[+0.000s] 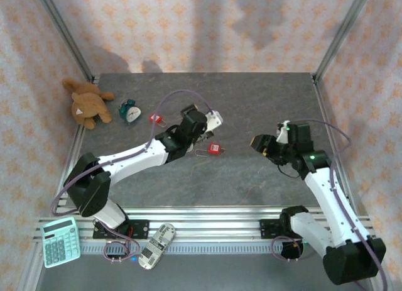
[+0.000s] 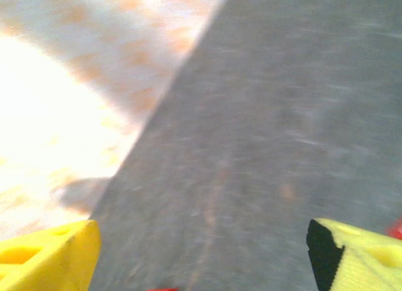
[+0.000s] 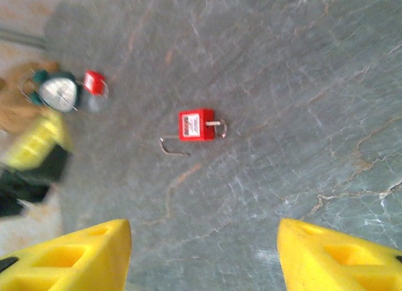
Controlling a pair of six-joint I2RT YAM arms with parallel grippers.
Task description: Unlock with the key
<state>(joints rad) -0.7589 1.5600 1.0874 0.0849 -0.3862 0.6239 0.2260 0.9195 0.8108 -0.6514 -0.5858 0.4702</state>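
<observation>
The grey stone-patterned bench (image 1: 251, 178) takes up the floor of the booth. The left arm (image 1: 132, 156) stretches towards its middle and the right arm (image 1: 323, 184) bends in from the other side. A brown teddy bear (image 1: 88, 102) sits at the far left corner. A mint calculator (image 1: 60, 241) and a remote (image 1: 157, 245) lie on the near rail. A small green clock (image 1: 130, 111) stands by the bear.

The left pincer (image 1: 204, 135) hovers near the middle of the bench, its yellow fingers (image 2: 50, 253) spread wide with nothing between them, though its own wrist view is blurred. The right pincer (image 3: 204, 241) is likewise well open and empty, well apart from the lock.

The red padlock (image 3: 196, 125) lies flat on the bench between the two pincers, just beside the left one. A thin bent wire (image 3: 173, 149) lies at its side, and a small metal piece (image 3: 218, 124) juts from it. I cannot tell whether that is the key. A second red padlock (image 1: 155, 119) lies near the clock.
</observation>
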